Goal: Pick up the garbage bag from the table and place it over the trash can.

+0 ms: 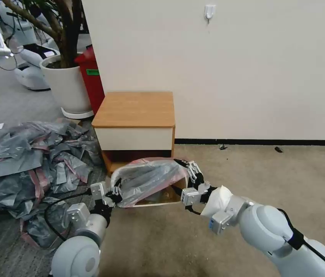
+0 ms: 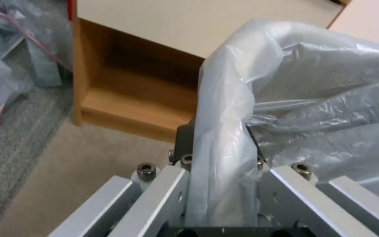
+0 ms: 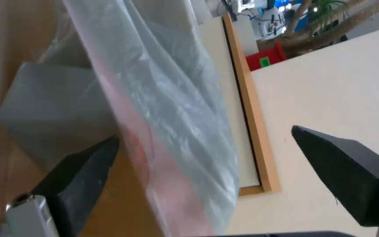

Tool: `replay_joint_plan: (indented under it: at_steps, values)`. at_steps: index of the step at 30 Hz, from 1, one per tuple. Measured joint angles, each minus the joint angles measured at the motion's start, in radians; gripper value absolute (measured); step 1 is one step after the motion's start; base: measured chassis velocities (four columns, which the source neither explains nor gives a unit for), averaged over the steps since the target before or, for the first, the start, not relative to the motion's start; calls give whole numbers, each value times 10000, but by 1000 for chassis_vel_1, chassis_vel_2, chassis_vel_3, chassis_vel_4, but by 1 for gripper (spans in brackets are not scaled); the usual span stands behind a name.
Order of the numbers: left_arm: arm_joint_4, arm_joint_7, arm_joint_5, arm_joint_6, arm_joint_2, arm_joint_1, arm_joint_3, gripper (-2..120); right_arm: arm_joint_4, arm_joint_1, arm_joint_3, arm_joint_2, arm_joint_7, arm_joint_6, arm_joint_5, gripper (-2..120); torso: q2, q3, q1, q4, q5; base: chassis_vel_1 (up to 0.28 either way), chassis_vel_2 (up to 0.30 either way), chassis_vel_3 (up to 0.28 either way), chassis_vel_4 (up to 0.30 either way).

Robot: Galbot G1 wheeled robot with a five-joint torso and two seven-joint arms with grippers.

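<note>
Garbage bag first: from the head view it is stretched low between the two arms, draped over the trash can on the floor just in front of the table, whose top is bare. The left gripper pinches the bag's left edge and the right gripper sits at its right edge, close to the can's far corner. Only part of the beige rim peeks out underneath, so I'd judge the bag is draped rather than properly seated, and a tug from either side could drag it off. From the left wrist view, the left gripper is clamped on the can's rim with the film wrapped over it; thin plastic like that could slip or tear if pulled hard. From the right wrist view, the right gripper stands wide apart, the pink-banded edge hanging loose between its black fingers, gripped by nothing, so that side might sag off the can.
</note>
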Motion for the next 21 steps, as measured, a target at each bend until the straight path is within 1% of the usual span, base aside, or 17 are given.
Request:
replay_joint_plan:
  at_steps: [10,11,12,14,16,17,18,19,20,21]
  values:
    - [-66,41,87,-6,-21,143,47,4,-382,285,-195,272,62,65,-140,98,0,0,0,1,0,0,0,0,0]
    - [-67,44,86,-8,-26,150,46,4,-416,293,-196,314,126,108,-166,93,0,0,0,1,0,0,0,0,0]
    - [-67,44,86,-8,-26,150,46,4,-416,293,-196,314,126,108,-166,93,0,0,0,1,0,0,0,0,0]
    - [-69,46,71,-17,-41,153,46,4,-467,275,-168,413,241,223,-307,86,0,0,0,0,0,0,0,0,0]
    - [-70,46,47,-20,-64,154,47,4,-520,190,-153,488,389,322,-405,76,0,0,0,0,0,0,0,0,0]
    - [-70,46,47,-20,-64,154,47,4,-520,190,-153,488,389,322,-405,76,0,0,0,0,0,0,0,0,0]
    - [-70,46,31,-20,-87,153,46,4,-534,143,-142,519,447,355,-427,69,0,0,0,0,0,0,0,0,0]
    - [-67,46,21,-21,-105,153,47,4,-546,99,-128,539,478,379,-445,65,0,0,0,0,0,0,0,0,0]
    - [-67,46,21,-21,-105,153,47,4,-546,99,-128,539,478,379,-445,65,0,0,0,0,0,0,0,0,0]
    - [-41,46,10,-21,-123,154,47,4,-548,57,-116,551,497,403,-463,59,0,0,0,0,0,0,0,0,0]
